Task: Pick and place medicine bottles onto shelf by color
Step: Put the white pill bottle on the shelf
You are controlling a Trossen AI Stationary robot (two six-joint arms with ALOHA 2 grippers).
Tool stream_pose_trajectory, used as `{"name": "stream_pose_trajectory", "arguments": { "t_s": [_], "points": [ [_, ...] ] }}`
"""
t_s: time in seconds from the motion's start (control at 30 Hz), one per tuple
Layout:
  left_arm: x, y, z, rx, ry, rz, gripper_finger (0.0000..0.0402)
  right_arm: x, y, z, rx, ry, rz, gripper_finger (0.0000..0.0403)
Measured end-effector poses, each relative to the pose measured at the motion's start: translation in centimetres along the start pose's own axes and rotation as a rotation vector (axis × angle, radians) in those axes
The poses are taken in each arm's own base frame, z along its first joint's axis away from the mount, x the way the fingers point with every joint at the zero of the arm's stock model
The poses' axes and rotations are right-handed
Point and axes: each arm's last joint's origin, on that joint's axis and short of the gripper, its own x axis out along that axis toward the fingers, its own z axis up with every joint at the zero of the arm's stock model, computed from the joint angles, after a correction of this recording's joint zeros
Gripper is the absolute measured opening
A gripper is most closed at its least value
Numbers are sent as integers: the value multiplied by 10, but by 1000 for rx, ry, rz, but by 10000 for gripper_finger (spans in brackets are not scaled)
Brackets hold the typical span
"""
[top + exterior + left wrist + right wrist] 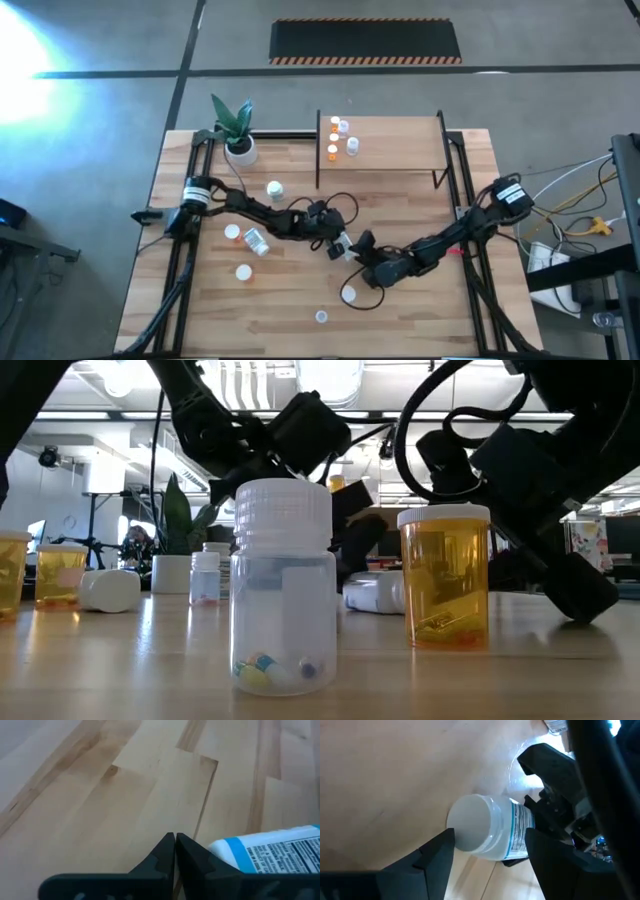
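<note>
1. The tabletop is pale, smooth, matt wood.
2. The white bottle looks like glossy plastic with a paper label.
3. The orange bottle is translucent plastic.
4. The clear bottle has a ribbed cap.

White bottle cut off by frame edge; shelf bottles too small to tell.

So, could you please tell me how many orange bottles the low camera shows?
4 orange bottles: one right of the clear bottle, two at the left edge, one on the shelf at the back; more may be hidden.
</note>
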Motion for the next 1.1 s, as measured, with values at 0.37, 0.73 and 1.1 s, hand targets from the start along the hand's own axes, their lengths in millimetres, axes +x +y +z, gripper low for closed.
{"name": "stream_pose_trajectory", "arguments": {
  "t_s": [0.37, 0.73, 1.1],
  "points": [
    [0, -5, 7, 11, -19, -52, 3, -37, -42, 1, 459, -82, -98, 197],
    [-7, -20, 8, 73, 0, -85, 3, -75, -64, -15, 726, -77, -53, 176],
    [-68, -37, 29, 253, 9, -5, 3, -93, -36, -31, 677, -79, 408, 190]
  ]
}}
